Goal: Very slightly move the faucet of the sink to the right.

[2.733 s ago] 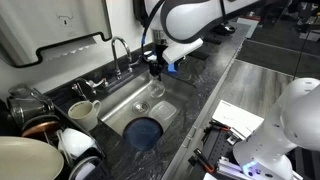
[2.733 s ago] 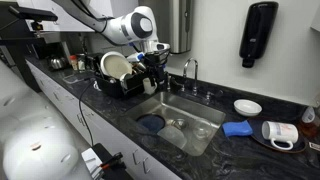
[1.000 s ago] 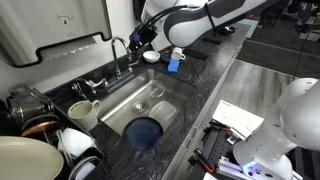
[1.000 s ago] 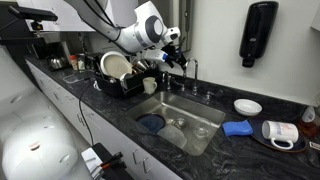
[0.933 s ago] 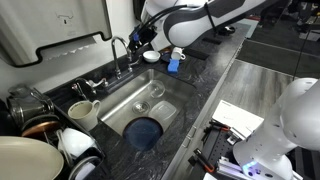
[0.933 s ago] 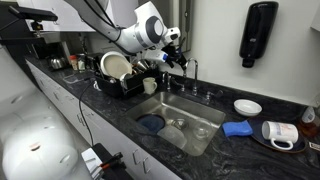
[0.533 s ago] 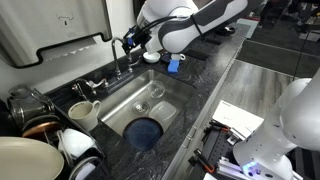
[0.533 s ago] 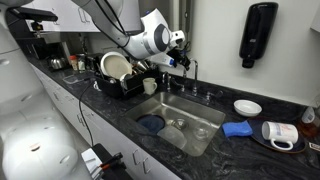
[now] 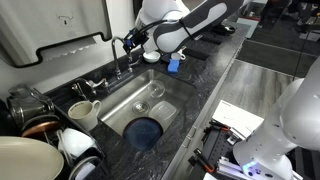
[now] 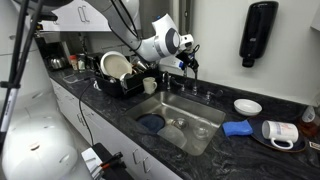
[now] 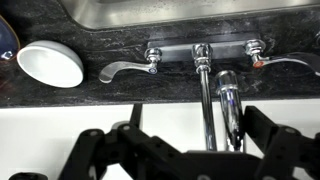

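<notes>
The chrome gooseneck faucet stands behind the steel sink, with a lever handle on each side. It also shows in an exterior view. In the wrist view its neck and spout run up between my two dark fingers. My gripper is open and straddles the faucet, with the spout close to the right-hand finger. In both exterior views the gripper sits at the top of the faucet's arch.
A blue sponge lies on the dark counter beside the sink. A blue plate lies in the basin. A dish rack with plates and a mug stand on one side. A white bowl sits near a handle.
My gripper has moved from over the sink basin back and up to the faucet, and its fingers now sit around the faucet's arch. The faucet itself looks unmoved.
</notes>
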Robot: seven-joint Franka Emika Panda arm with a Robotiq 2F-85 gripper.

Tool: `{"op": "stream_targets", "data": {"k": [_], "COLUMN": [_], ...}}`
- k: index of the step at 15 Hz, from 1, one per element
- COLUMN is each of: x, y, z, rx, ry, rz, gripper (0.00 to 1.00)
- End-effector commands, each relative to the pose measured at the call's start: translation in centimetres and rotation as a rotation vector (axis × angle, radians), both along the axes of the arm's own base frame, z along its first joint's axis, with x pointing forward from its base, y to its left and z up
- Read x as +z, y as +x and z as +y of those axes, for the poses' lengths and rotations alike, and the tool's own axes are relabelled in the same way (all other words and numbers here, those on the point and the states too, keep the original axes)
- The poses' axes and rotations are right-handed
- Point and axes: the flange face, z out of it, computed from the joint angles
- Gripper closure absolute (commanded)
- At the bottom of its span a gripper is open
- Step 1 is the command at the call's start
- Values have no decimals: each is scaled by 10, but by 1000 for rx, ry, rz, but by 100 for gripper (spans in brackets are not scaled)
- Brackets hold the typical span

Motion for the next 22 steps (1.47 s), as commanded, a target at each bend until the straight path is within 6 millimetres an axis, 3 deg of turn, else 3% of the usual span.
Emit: {"op": "stream_targets", "data": {"k": [1,7,12,18,22], "x": [2,-3,-9,10,32], "y": [12,14,12,-8,-25], "z": [-12,-12,0,30,49], "rx": [-79,-193,-150,-64,-31], "ry": [-81,-167,-122,44,156], "rz": [53,109,100,175,295], "gripper": [0,0,0,0,0]}}
